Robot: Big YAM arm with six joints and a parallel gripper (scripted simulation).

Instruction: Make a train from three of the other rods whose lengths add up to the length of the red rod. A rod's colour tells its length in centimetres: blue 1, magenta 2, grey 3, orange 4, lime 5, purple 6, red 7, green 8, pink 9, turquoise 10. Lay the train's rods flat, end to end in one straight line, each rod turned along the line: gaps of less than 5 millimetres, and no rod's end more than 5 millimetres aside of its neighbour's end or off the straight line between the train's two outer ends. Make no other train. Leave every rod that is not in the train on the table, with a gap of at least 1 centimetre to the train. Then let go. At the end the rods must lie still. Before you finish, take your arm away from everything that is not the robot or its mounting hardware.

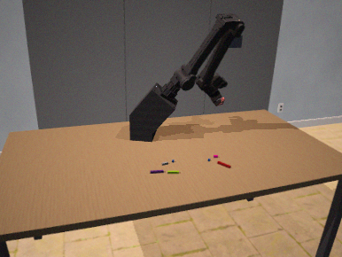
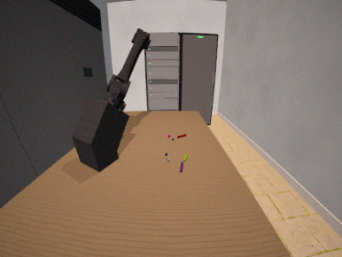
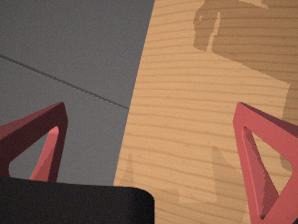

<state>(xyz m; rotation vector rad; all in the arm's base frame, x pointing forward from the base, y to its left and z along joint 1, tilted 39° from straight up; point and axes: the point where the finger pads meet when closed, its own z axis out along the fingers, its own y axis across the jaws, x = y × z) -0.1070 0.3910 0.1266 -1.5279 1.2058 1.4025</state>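
Top view: tool (image 1: 220,100) wide open, empty, high above table's back edge; no legible writing.

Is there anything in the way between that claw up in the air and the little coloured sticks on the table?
Nothing visible blocks it. The gripper hangs open and empty, high above the table. There is only air from it down to the rods, such as the magenta rod, the red rod and the lime rod.
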